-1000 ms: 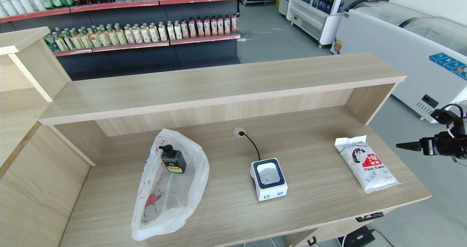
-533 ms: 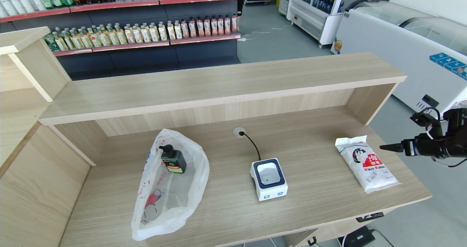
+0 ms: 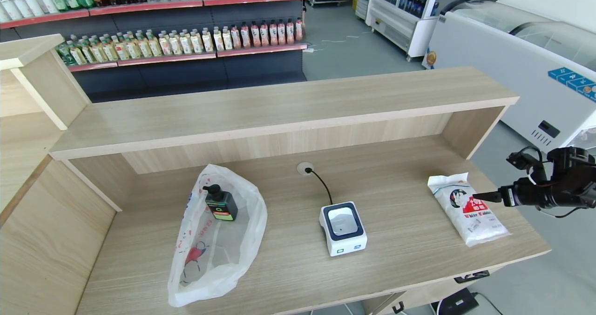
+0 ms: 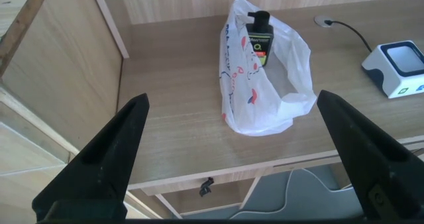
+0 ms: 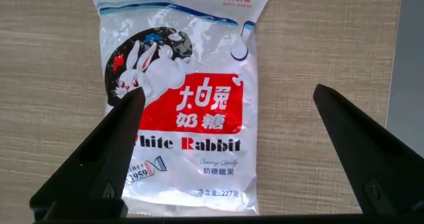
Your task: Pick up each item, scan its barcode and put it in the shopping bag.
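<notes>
The right claw [image 5: 228,95] hangs over the right end of the counter [image 3: 396,240] with its two fingers spread wide and nothing between them. In its wrist view one finger stands to each side of the candy bag [image 5: 182,105] below. From the head view one dark fingertip points left, over the right edge of that bag.

The candy bag lies flat, printed side up, close to the counter's right edge. One short end points to the far side, the other to the near right corner.

The left claw [image 4: 233,99] is also wide and holds nothing. It is held off the near left side of the counter, well apart from the shopping bag [image 4: 265,91].

The shopping bag, white and thin, lies open on the left part of the counter. A dark pump bottle [image 3: 221,204] lies inside it at the far end. The scanner [image 3: 343,226] sits mid-counter between the shopping bag and the candy bag, window up. Its black cable [image 3: 321,182] runs to a hole at the far side.
</notes>
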You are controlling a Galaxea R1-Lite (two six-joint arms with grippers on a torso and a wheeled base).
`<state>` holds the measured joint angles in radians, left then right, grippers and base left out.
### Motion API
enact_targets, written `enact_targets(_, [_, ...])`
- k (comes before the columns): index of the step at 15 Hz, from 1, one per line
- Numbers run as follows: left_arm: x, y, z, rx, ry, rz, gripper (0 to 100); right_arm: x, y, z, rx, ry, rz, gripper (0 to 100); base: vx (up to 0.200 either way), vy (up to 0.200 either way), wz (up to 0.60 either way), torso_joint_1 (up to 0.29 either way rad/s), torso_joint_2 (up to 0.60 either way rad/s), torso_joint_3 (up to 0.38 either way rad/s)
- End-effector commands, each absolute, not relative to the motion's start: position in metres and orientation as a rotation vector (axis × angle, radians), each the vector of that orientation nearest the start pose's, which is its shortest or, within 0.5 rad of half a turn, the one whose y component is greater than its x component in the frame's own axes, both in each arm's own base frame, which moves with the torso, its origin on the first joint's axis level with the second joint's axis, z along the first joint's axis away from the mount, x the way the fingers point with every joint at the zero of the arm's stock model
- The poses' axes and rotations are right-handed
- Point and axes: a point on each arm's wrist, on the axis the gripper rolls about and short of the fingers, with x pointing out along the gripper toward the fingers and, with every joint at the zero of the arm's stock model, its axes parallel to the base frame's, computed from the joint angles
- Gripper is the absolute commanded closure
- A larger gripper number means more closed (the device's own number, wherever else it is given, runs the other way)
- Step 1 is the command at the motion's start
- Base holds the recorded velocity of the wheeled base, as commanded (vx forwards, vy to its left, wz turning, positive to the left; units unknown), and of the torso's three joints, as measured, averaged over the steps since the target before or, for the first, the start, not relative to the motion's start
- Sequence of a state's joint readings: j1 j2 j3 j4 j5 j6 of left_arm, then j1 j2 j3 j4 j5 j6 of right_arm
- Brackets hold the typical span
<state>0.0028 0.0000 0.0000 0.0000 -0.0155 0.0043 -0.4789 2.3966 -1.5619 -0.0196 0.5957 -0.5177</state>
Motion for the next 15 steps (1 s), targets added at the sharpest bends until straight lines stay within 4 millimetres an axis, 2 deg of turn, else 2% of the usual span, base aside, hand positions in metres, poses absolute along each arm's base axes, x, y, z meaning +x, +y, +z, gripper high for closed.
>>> enact_targets(1, [-0.023,0.000,0.075,0.005,0.000,-0.014,0,0.424,-0.195,0.038,-0.071,0.655,0.318,0,0.000,0.000,0.00,0.000,0.00,0.000])
enact_targets(11, [-0.023,0.000,0.075,0.005,0.002,-0.012,0,0.451,-0.168,-0.004,-0.088,0.635,0.415,0,0.000,0.000,0.00,0.000,0.00,0.000])
enact_targets(15, [-0.023,0.000,0.075,0.005,0.000,-0.012,0,0.453,-0.162,-0.008,-0.089,0.639,0.428,0,0.000,0.000,0.00,0.000,0.00,0.000])
